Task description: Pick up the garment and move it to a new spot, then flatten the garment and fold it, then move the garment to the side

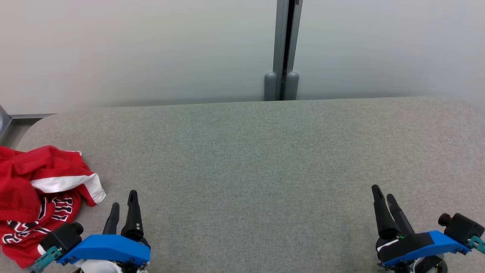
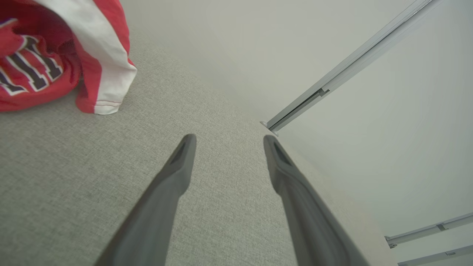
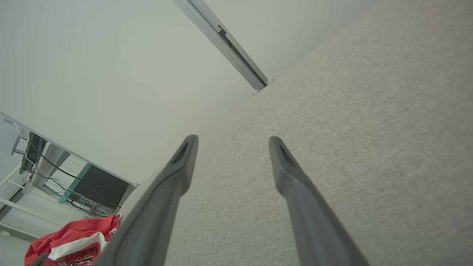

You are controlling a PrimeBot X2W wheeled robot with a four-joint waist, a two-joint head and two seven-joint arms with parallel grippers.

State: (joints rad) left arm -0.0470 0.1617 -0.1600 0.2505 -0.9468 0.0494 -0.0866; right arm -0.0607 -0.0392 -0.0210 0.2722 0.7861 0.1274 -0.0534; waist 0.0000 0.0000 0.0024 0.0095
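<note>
Crumpled red-and-white garment (image 1: 26,189) lies on coarse grey woven surface (image 1: 246,159); left claw (image 1: 124,200) and right claw (image 1: 382,192) gape, empty.

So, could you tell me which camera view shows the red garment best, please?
The head view: the garment lies crumpled at the table's left end, shown most completely, lettering included. The left wrist view catches one close corner; the right wrist view has it small and distant.
</note>
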